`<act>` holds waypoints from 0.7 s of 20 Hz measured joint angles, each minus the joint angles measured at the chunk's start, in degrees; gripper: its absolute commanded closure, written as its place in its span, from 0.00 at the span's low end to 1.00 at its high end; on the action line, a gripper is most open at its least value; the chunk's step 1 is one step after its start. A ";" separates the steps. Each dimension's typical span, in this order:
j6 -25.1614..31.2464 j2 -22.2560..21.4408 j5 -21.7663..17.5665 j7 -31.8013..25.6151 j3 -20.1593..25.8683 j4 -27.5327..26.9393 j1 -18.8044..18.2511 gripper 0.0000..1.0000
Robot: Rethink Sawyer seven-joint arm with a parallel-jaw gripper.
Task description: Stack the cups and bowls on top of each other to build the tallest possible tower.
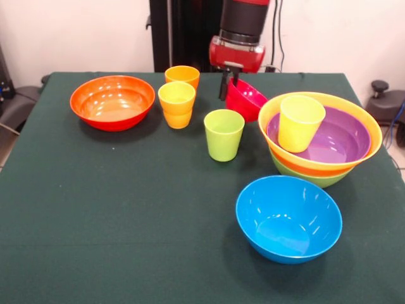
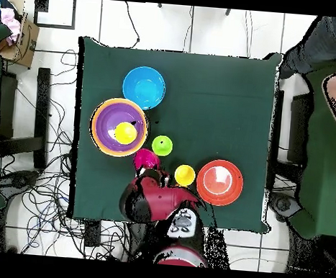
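Observation:
My gripper (image 1: 229,83) hangs at the back of the table, its fingers astride the near rim of the small magenta-red bowl (image 1: 248,101), which is tilted. In the overhead view the arm covers the gripper, and the bowl (image 2: 145,160) shows beside it. The tower (image 1: 319,149) stands at the right: a lime green bowl at the bottom, orange bowls, a purple bowl (image 1: 342,136) and a yellow cup (image 1: 300,122) inside. A yellow cup sits in an orange cup (image 1: 177,104); another orange cup (image 1: 182,75) stands behind. A lime green cup (image 1: 223,134) stands mid-table.
A red-orange bowl (image 1: 112,101) stands at the back left and a blue bowl (image 1: 288,218) at the front right. The green cloth table (image 1: 95,221) has open room at the front left. A person (image 2: 330,42) sits beside the table's front left corner.

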 measured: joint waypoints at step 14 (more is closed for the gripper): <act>17.50 -16.99 0.88 0.00 7.29 4.64 -9.09 1.00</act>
